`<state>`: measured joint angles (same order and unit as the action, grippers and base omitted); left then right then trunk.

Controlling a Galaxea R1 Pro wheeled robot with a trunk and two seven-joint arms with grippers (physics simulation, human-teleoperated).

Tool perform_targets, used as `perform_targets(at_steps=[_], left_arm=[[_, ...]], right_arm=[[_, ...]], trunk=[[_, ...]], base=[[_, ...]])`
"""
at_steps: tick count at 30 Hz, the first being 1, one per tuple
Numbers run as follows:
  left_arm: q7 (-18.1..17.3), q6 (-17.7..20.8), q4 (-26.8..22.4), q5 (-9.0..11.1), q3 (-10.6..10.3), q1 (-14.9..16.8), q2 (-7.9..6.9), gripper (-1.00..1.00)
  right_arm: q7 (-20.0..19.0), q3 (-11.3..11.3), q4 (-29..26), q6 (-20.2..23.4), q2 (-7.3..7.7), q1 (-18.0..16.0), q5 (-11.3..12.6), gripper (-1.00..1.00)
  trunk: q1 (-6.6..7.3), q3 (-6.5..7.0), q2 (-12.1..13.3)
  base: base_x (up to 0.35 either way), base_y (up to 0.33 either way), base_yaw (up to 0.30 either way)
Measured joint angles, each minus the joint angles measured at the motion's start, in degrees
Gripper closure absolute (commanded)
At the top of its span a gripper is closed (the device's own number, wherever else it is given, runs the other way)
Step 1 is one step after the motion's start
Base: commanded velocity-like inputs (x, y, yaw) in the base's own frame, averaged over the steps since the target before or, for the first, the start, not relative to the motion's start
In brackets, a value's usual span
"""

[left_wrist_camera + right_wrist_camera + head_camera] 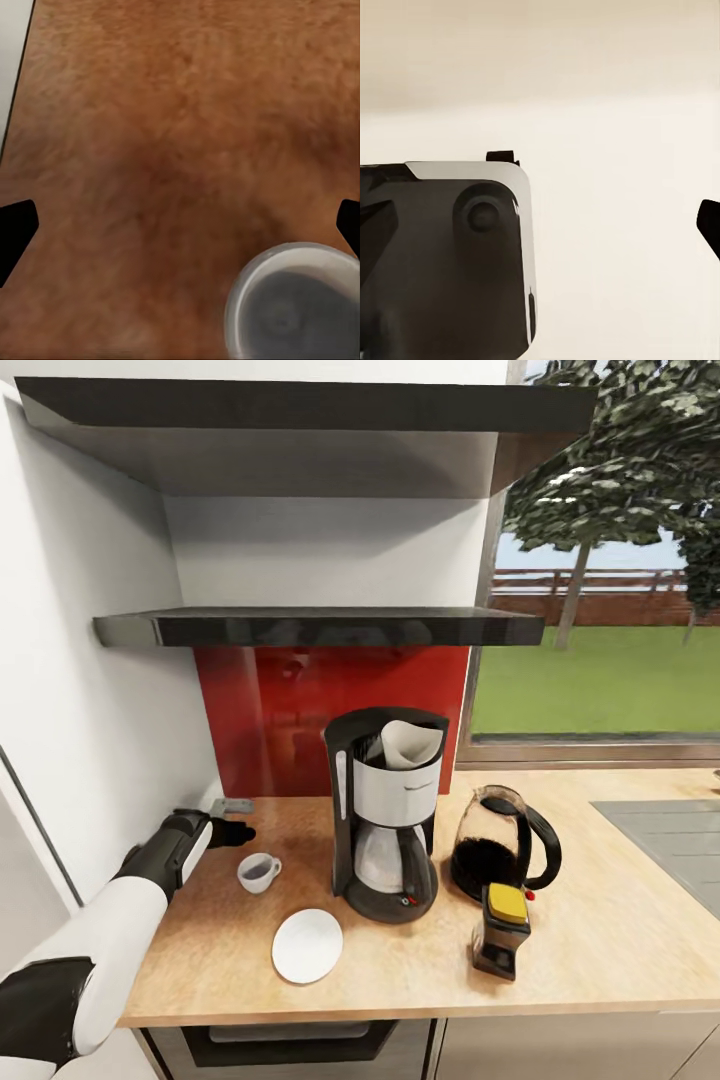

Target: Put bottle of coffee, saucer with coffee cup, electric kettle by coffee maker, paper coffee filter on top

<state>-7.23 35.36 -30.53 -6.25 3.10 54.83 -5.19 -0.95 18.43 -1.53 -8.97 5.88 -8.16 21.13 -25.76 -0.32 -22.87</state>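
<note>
- The left gripper [243, 834] hovers low over the kitchen countertop [600, 920] near the back-left corner, its fingers spread wide with nothing between them; in the left wrist view the two dark fingertips [15, 229] sit at opposite edges with bare wood between.
- The coffee cup [258, 873] stands on the worktop just beside and in front of that gripper, apart from it; its rim [294, 304] shows in the left wrist view, off to one side of the fingers' line.
- The saucer [307, 945] lies bare near the counter's front edge, close to the cup and to the coffee maker [385, 815].
- The paper coffee filter [408, 743] sits in the coffee maker's top; the electric kettle [500, 845] and the bottle of coffee [503, 930] stand on its other side.
- The kitchen shelf [320, 627] above carries nothing visible.
- The right gripper's state I cannot tell; its wrist view shows a dark, rounded body against a pale ground.
- Judged from this layout, cup-onto-saucer is the step left. The next move calls for centring the open fingers over the cup, then closing on its wall or rim.
</note>
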Motion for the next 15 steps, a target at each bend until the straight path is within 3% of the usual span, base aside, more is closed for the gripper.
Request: perform_targets(at_steps=[15], left_arm=[[-0.21, -0.08, 3.40, 1.41, 0.00, -0.69, 0.06, -1.00]], right_arm=[[0.00, 0.00, 0.00, 0.00, -0.01, 0.00, -0.02, -1.00]], trunk=[[0.00, 0.00, 0.00]], base=[[0.000, 0.000, 0.000]])
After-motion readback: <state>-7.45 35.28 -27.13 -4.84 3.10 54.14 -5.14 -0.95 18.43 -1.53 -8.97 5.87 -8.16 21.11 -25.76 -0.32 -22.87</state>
